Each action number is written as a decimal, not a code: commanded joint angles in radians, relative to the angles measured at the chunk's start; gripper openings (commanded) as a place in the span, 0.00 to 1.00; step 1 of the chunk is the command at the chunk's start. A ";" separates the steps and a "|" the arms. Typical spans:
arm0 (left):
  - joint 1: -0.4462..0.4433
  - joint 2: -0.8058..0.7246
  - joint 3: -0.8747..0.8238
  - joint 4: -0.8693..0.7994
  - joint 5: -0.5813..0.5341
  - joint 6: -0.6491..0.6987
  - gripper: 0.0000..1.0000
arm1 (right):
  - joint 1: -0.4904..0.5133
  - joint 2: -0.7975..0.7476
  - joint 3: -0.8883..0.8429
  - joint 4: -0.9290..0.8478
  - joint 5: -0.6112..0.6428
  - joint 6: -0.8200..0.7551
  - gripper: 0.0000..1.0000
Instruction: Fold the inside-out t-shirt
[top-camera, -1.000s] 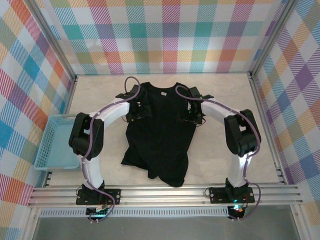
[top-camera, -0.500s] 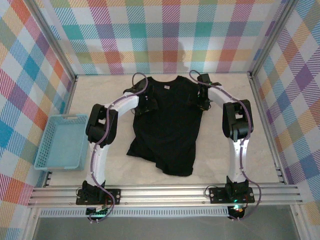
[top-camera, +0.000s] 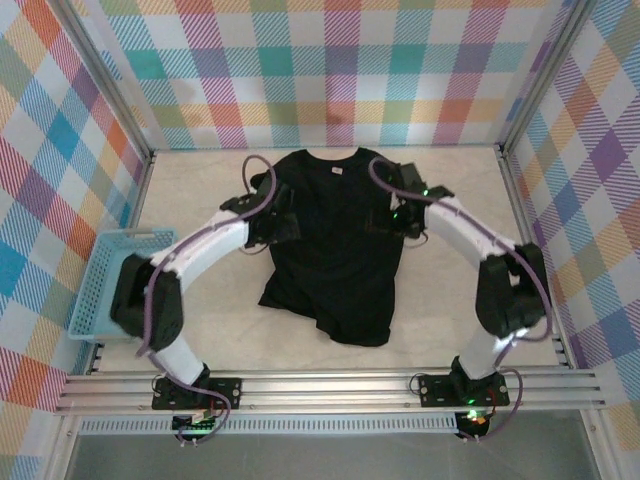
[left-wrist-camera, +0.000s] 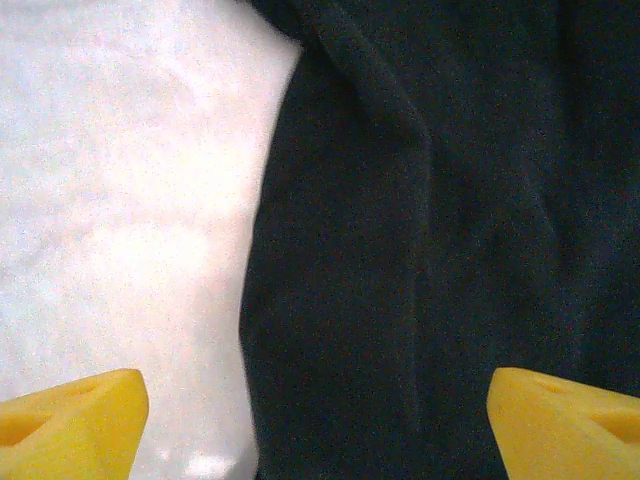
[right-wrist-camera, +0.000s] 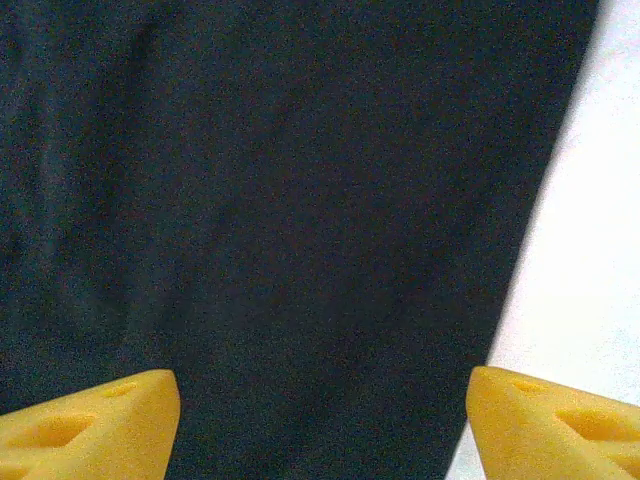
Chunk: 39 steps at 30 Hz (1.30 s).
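At centre of the top view, finds the inside-out t-shirt (top-camera: 335, 250) hauled upward since a second ago, collar near the upper edge, hem rumpled. Leaves left gripper (top-camera: 279, 224) and right gripper (top-camera: 396, 216) spread wide, empty, over its sides; flat enough to start folding, probably
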 joint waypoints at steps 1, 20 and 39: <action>-0.045 -0.096 -0.158 0.043 0.028 -0.026 0.86 | 0.099 -0.091 -0.164 -0.017 0.005 0.046 0.76; -0.331 -0.076 -0.412 0.236 0.088 -0.201 0.61 | 0.011 0.035 -0.329 0.187 -0.039 0.150 0.72; -0.359 -0.401 -0.514 0.100 -0.156 -0.205 0.75 | 0.313 -0.482 -0.487 -0.023 0.053 0.157 0.69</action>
